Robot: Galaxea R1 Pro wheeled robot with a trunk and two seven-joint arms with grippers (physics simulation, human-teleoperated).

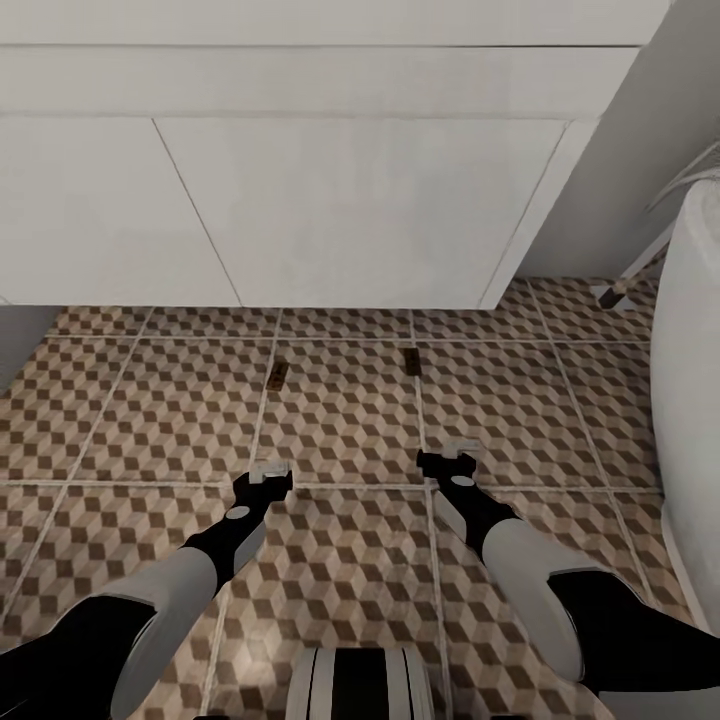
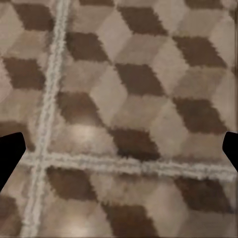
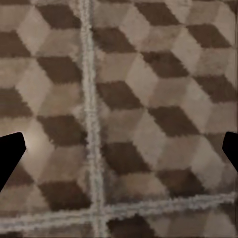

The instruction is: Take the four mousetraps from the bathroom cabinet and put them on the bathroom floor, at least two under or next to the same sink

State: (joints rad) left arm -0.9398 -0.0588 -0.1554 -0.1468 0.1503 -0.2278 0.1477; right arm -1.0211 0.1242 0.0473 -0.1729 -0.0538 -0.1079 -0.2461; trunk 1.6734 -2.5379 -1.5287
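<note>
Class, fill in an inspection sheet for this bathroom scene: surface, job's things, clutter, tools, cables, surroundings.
Surface: bathroom floor, cube-pattern tiles, pale grout.
Job's things: two mousetraps on the floor just in front of the white sink unit, a left one and a right one, apart; others nothing seen.
Clutter: nothing seen.
Tools: left tool and right tool low over the tiles, both open, holding nothing.
Cables: nothing seen.
Surroundings: rounded white fixture at the right edge.
</note>
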